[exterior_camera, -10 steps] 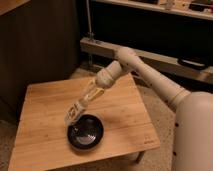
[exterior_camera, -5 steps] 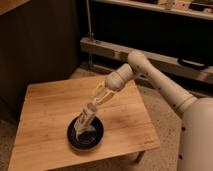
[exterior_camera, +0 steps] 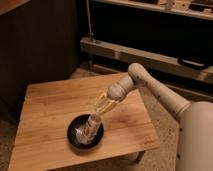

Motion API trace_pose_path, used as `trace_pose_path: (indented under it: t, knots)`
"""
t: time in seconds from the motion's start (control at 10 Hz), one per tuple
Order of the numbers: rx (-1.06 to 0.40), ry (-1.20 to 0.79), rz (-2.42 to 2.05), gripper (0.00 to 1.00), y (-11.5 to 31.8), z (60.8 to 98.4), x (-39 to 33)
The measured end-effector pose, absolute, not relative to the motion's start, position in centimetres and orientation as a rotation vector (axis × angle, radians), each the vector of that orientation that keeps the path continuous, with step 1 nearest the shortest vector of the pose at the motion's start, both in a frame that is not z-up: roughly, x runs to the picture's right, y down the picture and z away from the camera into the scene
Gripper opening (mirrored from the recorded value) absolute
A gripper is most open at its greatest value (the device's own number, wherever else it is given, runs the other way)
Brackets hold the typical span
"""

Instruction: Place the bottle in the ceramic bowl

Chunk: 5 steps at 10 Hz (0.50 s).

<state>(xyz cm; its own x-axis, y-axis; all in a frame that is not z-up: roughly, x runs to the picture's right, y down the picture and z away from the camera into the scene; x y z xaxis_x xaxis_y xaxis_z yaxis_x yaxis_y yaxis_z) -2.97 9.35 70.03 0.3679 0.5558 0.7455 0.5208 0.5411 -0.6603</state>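
End effector (exterior_camera: 96, 116) clasps the bottle (exterior_camera: 91, 127) (label unreadable), now lowered further into the ceramic bowl (exterior_camera: 74, 140) on the desk (exterior_camera: 45, 110).

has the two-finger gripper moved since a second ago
Yes. The gripper has dropped toward the round black ceramic bowl on the wooden table; the small whitish plastic bottle it carries is now over the bowl's centre.

Workshop: metal shelving (exterior_camera: 150, 55), wooden table (exterior_camera: 50, 105)
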Motion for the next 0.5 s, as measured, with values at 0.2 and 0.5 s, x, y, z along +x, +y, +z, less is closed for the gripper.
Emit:
trace_pose_path:
  t: [0.2, 0.5]
  knots:
    - [-1.078, -1.264, 0.029, 0.1, 9.4, 70.06, -2.96]
    - [-1.078, -1.264, 0.029, 0.39, 9.42, 70.09, -2.92]
